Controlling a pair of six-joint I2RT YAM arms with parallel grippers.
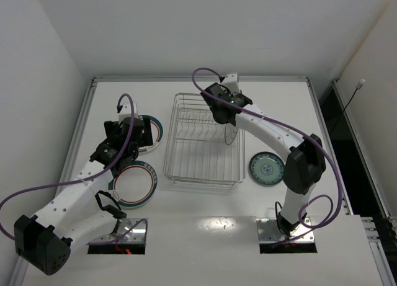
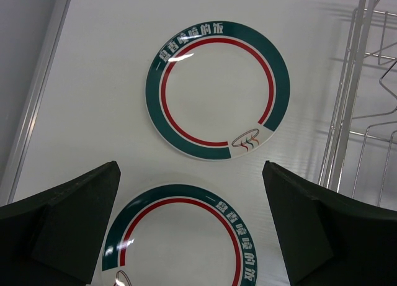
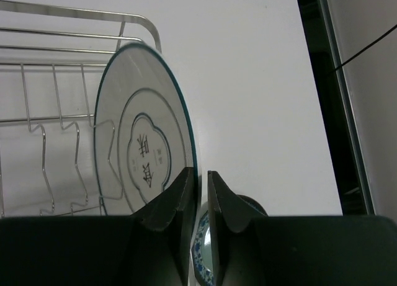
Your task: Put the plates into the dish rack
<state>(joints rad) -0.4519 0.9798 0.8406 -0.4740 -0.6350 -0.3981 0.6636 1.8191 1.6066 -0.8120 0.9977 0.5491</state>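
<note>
From above, the left gripper (image 1: pixel 133 136) hides the far green-rimmed plate (image 1: pixel 159 129) except an arc at 3 o'clock. The left wrist view cuts off the near green-rimmed plate (image 2: pixel 180 236) at 6 o'clock and the rack (image 2: pixel 347 112) at 3 o'clock. The right gripper (image 3: pixel 202 193) covers the upright plate (image 3: pixel 139 131) at 5 o'clock; whether its fingers pinch the rim is unclear. Only a sliver of the blue plate (image 3: pixel 200 242) shows.

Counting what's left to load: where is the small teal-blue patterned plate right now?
In the top view the teal-blue plate lies flat on the right side, just right of the dish rack and close beside the right arm.
</note>
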